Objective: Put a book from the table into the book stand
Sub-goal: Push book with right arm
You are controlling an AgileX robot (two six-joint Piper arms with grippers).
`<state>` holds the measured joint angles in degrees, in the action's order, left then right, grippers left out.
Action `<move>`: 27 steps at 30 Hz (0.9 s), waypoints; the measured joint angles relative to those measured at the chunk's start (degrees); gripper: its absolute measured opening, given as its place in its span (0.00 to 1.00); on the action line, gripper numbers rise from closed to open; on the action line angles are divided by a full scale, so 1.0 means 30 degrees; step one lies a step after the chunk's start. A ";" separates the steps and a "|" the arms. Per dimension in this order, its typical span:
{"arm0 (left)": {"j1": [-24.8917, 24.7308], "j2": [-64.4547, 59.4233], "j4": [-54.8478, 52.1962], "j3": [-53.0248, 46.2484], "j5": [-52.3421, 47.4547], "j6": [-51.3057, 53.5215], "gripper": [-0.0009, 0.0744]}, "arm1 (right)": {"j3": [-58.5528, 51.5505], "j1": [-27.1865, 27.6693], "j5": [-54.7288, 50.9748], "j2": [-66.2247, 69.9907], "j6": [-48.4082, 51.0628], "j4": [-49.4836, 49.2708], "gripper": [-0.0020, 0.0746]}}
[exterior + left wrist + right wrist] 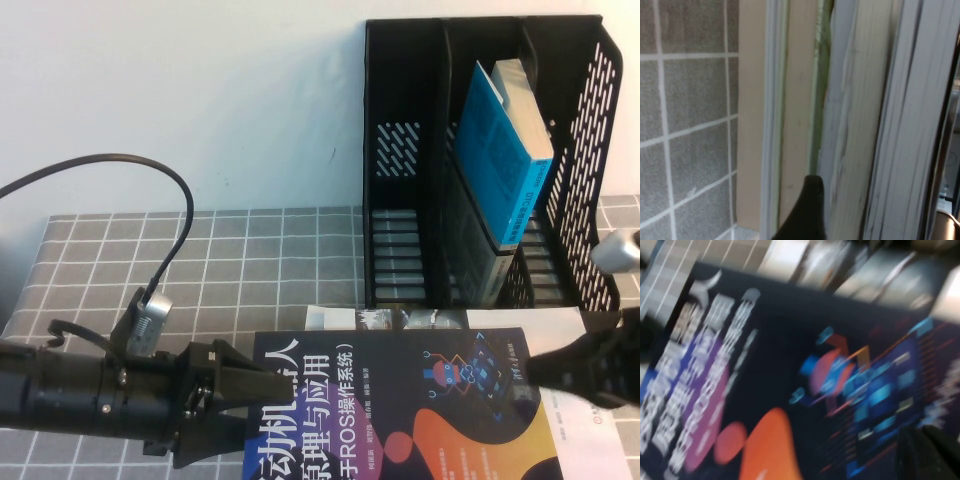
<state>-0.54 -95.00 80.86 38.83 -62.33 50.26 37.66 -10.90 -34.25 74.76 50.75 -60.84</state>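
The book (400,410), dark navy with white Chinese title and an orange-and-purple swirl, lies at the table's near edge on top of other books. My left gripper (250,388) is at its left edge. In the left wrist view its jaws straddle the book's page block (880,150), one dark finger (810,210) on one side and the other by the dark cover, shut on it. My right gripper (540,368) reaches onto the book's right edge; the cover (790,380) fills the blurred right wrist view. The black book stand (400,150) stands upright at the back right.
A thick bright-blue book (505,140) leans in the stand's right part; its left compartment is empty. White-covered books (330,316) lie under the dark book. The grey gridded table (250,260) stretches left of the stand. A black cable (120,160) arches over the left arm.
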 joint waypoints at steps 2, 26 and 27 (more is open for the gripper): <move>0.0000 0.0000 0.0044 0.0000 -0.0081 0.0000 0.91 | 0.0012 0.0634 0.0137 -0.0286 -0.0048 0.0098 0.02; 0.0044 0.0000 0.0380 0.0000 0.0198 0.0915 0.88 | 0.0346 -0.0010 -0.3569 0.3330 0.0855 -0.0328 0.02; 0.0044 0.0000 0.0299 0.0000 0.0239 0.0915 0.86 | 0.0346 -0.0010 -0.3530 0.3330 0.0942 -0.0328 0.02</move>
<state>-0.41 -95.00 81.75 38.83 -61.62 53.00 38.70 -10.93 -44.84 84.74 53.58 -61.82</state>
